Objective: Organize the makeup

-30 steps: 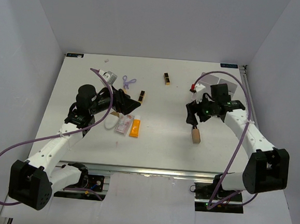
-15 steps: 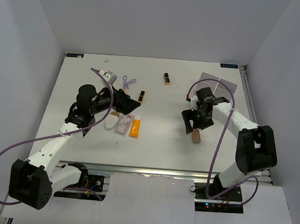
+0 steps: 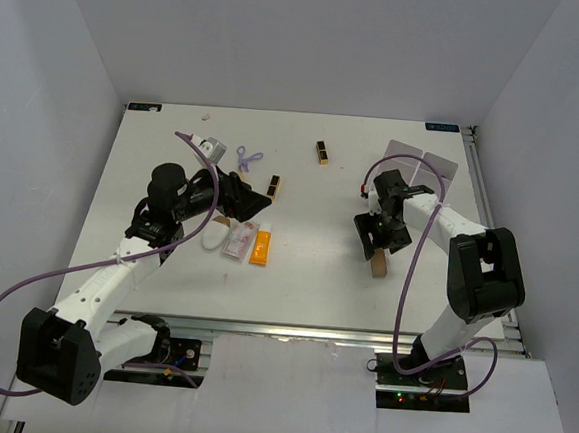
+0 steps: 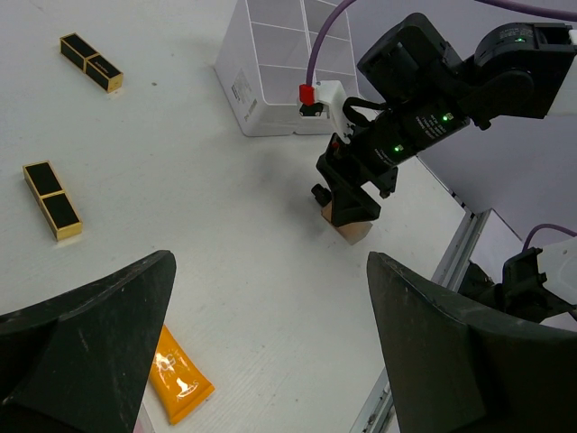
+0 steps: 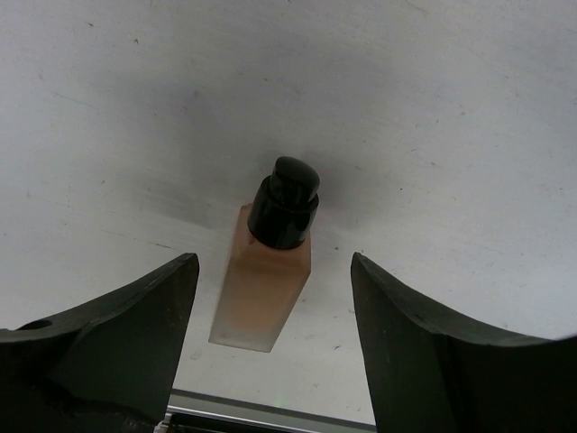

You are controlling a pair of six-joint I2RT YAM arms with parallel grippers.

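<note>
Since the tabletop [image 3: 304,288] carries its small items loose while the white tray [image 4: 248,90] waits at the far right corner, you can take it that the sorting has hardly begun. No item shows in the compartments that the left wrist view takes in. Your right end effector [image 3: 376,235] hangs low over the beige bottle [image 5: 261,289], which lies flat toward the right edge, roughly midway between the tray and the near edge. Its jaws stand apart on either side of the bottle's body with a gap at each flank, so nothing is gripped yet. They sit across the narrow width, likely so that a squeeze meets the flat sides. Your left end effector [image 4: 270,271] is wide open and empty, parked above the left-hand cluster, probably to keep out of the way. From overhead the arm hides the bottle's dark cap, but the right wrist view shows it plainly, pointing toward the camera. The tray's grid shows best in the left wrist view. Smaller pieces lie across the middle and left: lipstick tubes [image 4: 52,198], an orange tube [image 3: 260,246], a pink packet [image 3: 237,243], a white oval [image 3: 212,239] and a purple looped tool [image 3: 246,157].
</note>
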